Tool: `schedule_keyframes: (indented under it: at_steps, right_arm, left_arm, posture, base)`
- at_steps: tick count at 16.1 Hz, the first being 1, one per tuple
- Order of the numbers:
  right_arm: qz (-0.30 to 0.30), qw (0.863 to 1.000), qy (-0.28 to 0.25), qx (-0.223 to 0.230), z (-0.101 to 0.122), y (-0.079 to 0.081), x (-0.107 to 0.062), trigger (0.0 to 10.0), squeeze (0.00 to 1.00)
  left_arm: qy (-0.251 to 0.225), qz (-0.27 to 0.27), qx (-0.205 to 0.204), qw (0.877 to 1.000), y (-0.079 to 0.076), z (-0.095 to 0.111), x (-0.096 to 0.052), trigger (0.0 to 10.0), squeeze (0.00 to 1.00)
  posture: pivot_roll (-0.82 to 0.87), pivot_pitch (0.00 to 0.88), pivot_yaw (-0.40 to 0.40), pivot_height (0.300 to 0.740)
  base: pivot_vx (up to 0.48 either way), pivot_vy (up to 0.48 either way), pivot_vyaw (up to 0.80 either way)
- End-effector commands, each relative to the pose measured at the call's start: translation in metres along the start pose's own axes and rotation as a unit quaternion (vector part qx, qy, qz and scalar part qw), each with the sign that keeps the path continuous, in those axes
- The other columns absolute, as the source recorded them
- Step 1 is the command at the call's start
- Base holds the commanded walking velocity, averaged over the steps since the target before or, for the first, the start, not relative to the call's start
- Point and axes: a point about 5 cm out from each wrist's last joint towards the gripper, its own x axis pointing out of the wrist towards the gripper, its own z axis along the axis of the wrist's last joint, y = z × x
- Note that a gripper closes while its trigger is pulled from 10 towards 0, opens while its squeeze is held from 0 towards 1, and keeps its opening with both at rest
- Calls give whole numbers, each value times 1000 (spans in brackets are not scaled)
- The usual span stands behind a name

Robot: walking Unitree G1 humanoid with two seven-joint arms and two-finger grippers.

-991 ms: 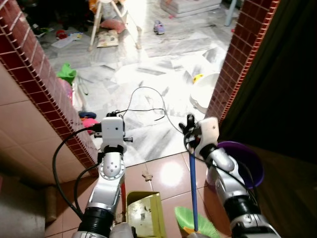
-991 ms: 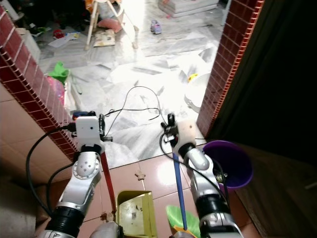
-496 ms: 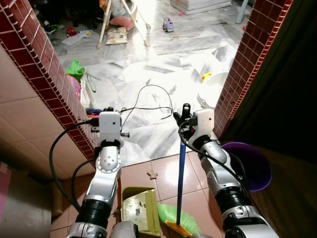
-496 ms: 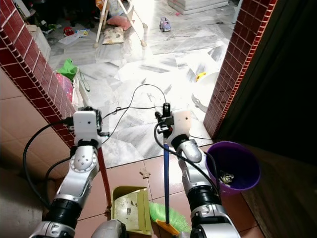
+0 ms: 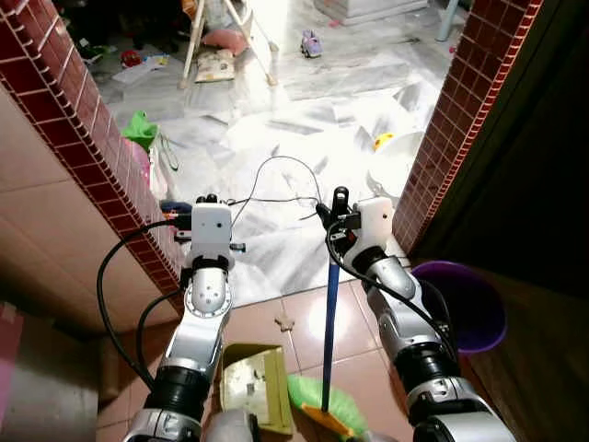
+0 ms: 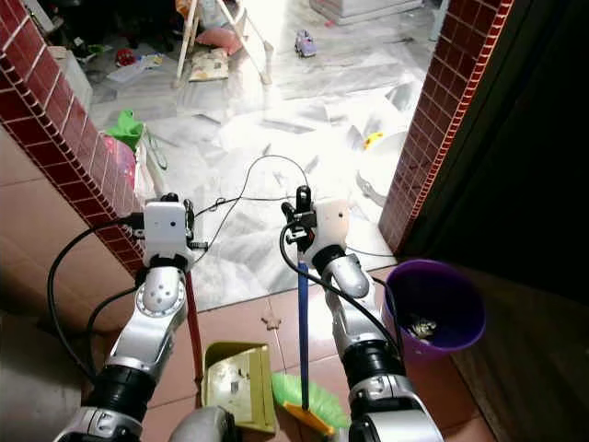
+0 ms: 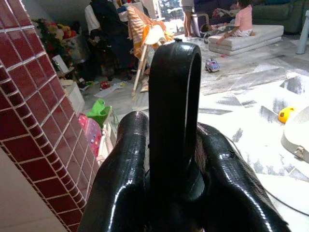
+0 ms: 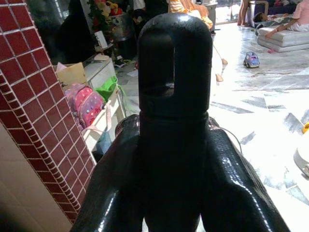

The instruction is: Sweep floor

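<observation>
A lived-in home: toy car [image 5: 310, 42] and high chair [image 5: 213, 28] on marble floor [image 5: 304, 101]

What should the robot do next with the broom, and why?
Probably drag the green broom a little toward the yellow dustpan, since its bristles already rest beside the pan's mouth. The right gripper clamps the broom's handle and the left gripper the dustpan's. A small brown scrap lies just ahead on the tiles.

The green broom head [image 6: 308, 399] runs off the near edge of the picture, and part of the yellow-green dustpan [image 6: 237, 387] sits tucked behind the robot's own body there. What lies inside the purple bucket [image 6: 440, 305] is too small to name. Beyond the right-hand brick pillar [image 5: 457, 129] the space is too dark to read. The toys far across the marble floor [image 5: 304, 110] are small but can be told apart.
</observation>
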Motion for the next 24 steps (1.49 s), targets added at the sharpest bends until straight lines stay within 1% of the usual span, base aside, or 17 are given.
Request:
schedule_keyframes:
  at_steps: [1,3,6,13,14,16,20,21,24]
  right_arm:
    - [1,1000,-3,10,-2,2,-2,10000,0]
    - [0,1000,1,9,-4,0,-4,10000,0]
    - [-2,1000,0,8,-4,0,-3,10000,0]
    - [-5,1000,-2,5,-4,-1,-2,10000,0]
    - [-5,1000,-3,5,-3,-1,-2,10000,0]
    - [-4,1000,-7,1,-2,-1,-1,10000,0]
    - [-3,1000,-8,-3,-2,-2,-2,10000,0]
    - [-2,1000,-8,-5,-2,-2,-2,10000,0]
    - [1,1000,-7,-6,-3,-1,-2,10000,0]
  left_arm:
    - [-2,5,8,1000,3,2,4,10000,0]
    - [-2,1,7,1000,0,2,4,10000,0]
    - [1,-2,6,1000,0,0,4,10000,0]
    - [0,-3,6,1000,1,-1,5,10000,0]
    - [-3,-3,5,1000,1,1,6,10000,0]
    - [-15,3,2,1000,4,9,14,10000,0]
    - [-32,11,-3,999,9,20,21,10000,0]
    - [-39,15,-3,999,11,22,22,10000,0]
    - [-40,24,0,999,16,20,20,10000,0]
  posture:
    - [-16,0,63,740]
    - [-19,0,65,740]
    - [-23,0,69,740]
    - [-21,0,67,740]
    - [-22,0,67,740]
    - [-26,0,69,740]
    - [-28,0,66,740]
    - [-27,0,64,740]
    - [-23,0,61,740]
  base:
    - [-247,0,0]
    - [-247,0,0]
    - [-261,0,710]
    - [-288,0,0]
    - [-285,0,0]
    - [-283,0,0]
    - [-261,0,0]
    - [-259,0,0]
    - [-260,0,0]
